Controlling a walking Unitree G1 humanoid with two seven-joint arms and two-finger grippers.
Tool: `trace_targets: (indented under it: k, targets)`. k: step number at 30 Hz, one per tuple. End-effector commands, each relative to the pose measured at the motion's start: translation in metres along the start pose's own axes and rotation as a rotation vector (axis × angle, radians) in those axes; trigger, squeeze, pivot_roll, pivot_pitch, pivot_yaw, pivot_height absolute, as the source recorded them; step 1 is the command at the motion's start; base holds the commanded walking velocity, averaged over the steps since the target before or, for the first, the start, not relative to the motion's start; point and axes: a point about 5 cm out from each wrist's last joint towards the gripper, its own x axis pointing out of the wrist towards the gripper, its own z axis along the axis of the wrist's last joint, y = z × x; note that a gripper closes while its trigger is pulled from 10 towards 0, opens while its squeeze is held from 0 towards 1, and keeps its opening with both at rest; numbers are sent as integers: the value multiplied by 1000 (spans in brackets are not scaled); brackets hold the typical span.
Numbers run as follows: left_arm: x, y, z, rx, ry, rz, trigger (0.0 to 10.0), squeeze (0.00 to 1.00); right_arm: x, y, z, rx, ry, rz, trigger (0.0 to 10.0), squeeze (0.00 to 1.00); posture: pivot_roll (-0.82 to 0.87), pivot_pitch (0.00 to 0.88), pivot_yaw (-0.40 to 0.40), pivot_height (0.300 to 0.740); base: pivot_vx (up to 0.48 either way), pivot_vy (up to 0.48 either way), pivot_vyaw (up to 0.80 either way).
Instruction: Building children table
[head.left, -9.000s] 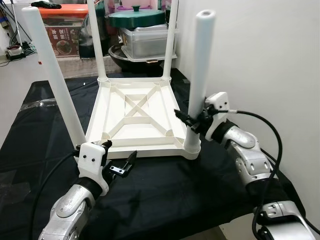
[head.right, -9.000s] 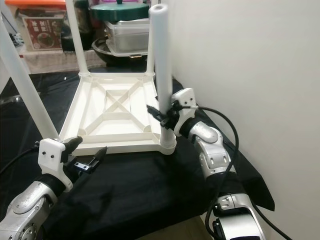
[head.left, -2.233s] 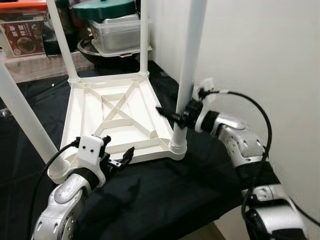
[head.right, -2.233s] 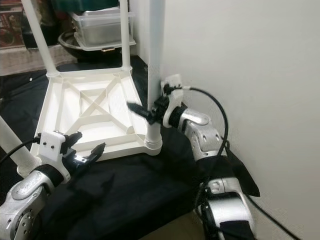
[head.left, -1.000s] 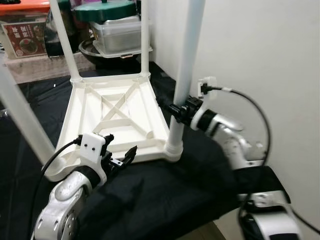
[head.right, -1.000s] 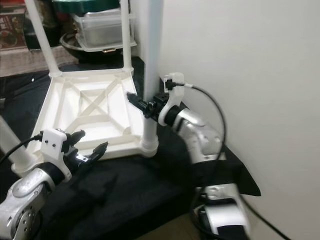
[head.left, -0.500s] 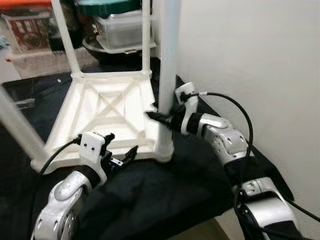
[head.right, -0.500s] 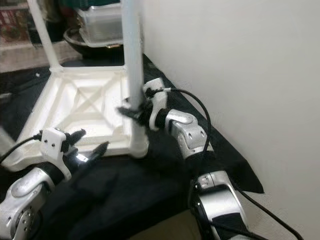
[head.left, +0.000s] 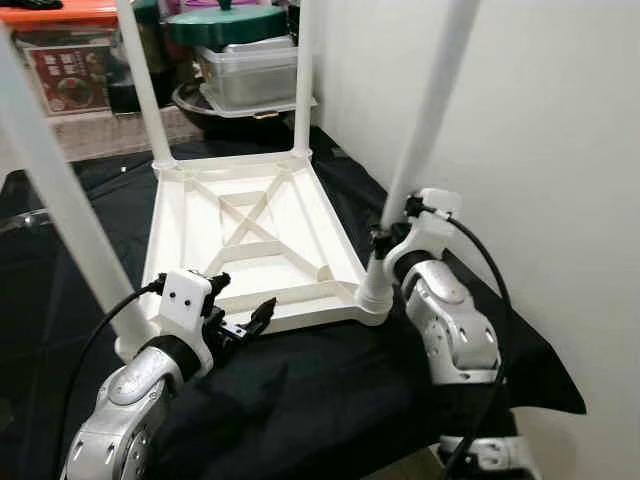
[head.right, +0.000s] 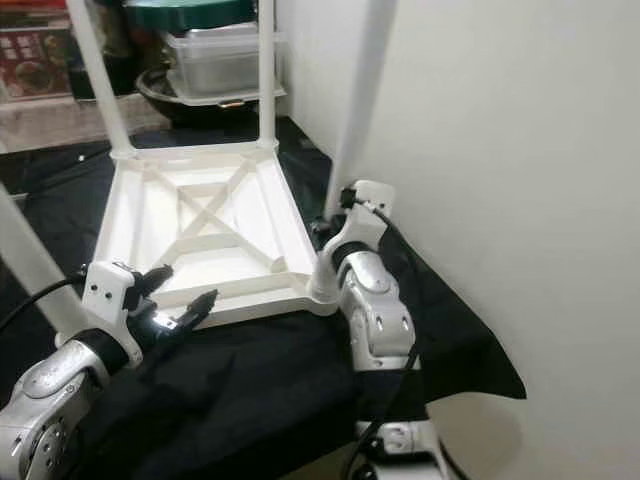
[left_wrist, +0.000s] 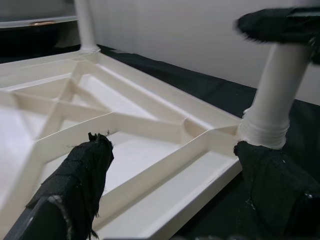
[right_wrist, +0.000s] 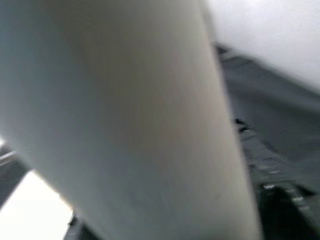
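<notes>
upside-down table (head.left: 250, 235) on the black-draped worktop (head.left: 330, 390) | right end effector (head.left: 385, 243) clamped on leaning near-right leg (head.left: 425, 130), could pop its socket | left end effector (head.left: 240, 322) wide, empty, beside the rim

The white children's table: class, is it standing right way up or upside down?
Upside down. The table top lies flat on the black cloth, ribbed underside facing up, and the legs point upward.

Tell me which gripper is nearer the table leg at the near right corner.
Right. The right gripper is up against that leg, just above its socket. The left gripper hovers open off the tabletop's near edge, well to the leg's left.
</notes>
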Motion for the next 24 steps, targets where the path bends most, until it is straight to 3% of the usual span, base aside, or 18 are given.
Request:
trace_targets:
  k: [1, 2, 3, 4, 5, 6, 8, 10, 11, 12, 13, 14, 15, 17, 18, 20, 22, 24]
  targets:
    - [0, 2, -3, 1, 20, -7, 10000, 0, 5, 23, 2, 37, 2, 236, 10000, 1000, 20, 0, -37, 740, 0, 0, 0]
    - [0, 2, -3, 1, 20, -7, 10000, 0, 5, 23, 2, 37, 2, 236, 10000, 1000, 20, 0, -37, 740, 0, 0, 0]
    - [0, 3, -3, 3, 19, -6, 10000, 0, 3, 32, 11, 29, -13, 460, 10000, 0, 18, 0, -37, 740, 0, 0, 0]
    - [0, 3, -3, 3, 19, -6, 10000, 0, 3, 32, 11, 29, -13, 460, 10000, 0, 18, 0, -37, 740, 0, 0, 0]
    - [0, 4, -3, 3, 18, -4, 10000, 0, -9, 37, 19, -3, 5, 727, 10000, 0, 16, 0, -41, 740, 0, 0, 0]
    - [0, 4, -3, 3, 18, -4, 10000, 0, -9, 37, 19, -3, 5, 727, 10000, 0, 16, 0, -41, 740, 0, 0, 0]
    - [1, 3, -3, 2, 14, -3, 10000, 0, -29, 38, 19, -75, 84, 1030, 10000, 0, 21, 0, -48, 740, 0, 0, 0]
    - [1, 3, -3, 2, 14, -3, 10000, 0, -29, 38, 19, -75, 84, 1030, 10000, 0, 21, 0, -48, 740, 0, 0, 0]
    - [1, 3, -3, 1, 11, -2, 10000, 0, -29, 36, 13, -106, 112, 1055, 3961, 0, 19, 0, -49, 740, 0, 0, 0]
    - [1, 3, -3, 1, 11, -2, 10000, 0, -29, 36, 13, -106, 112, 1055, 3961, 0, 19, 0, -49, 740, 0, 0, 0]
    - [1, 2, -2, 0, 9, -1, 10000, 0, -20, 32, 3, -146, 139, 984, 0, 0, 29, 0, -57, 740, 0, 0, 0]
    - [1, 2, -2, 0, 9, -1, 10000, 0, -20, 32, 3, -146, 139, 984, 0, 0, 29, 0, -57, 740, 0, 0, 0]
    - [0, 2, -2, 0, 8, 2, 10000, 0, -6, 27, -5, -172, 171, 803, 0, 0, 35, 0, -58, 740, 0, 0, 0]
    - [-2, 2, -2, 1, 8, 6, 10000, 0, 22, -2, -12, -188, 166, 264, 0, 0, 33, 0, -57, 740, 0, 0, 0]
    - [-3, 2, -2, 2, 10, 7, 10000, 0, 25, -28, -13, -144, 147, -65, 0, 0, 33, 0, -56, 740, 0, 0, 0]
    - [-3, 2, -2, 2, 10, 7, 10000, 0, 25, -28, -13, -144, 147, -65, 0, 0, 33, 0, -56, 740, 0, 0, 0]
    - [-4, 2, -3, 0, 14, 8, 10000, 0, 9, -58, -16, -118, 101, -397, 0, 0, 33, 0, -53, 740, 0, 0, 0]
    - [-3, 2, -3, 0, 16, 7, 10000, 0, -1, -61, -19, -108, 87, -445, 0, 0, 31, 0, -50, 740, 0, 0, 0]
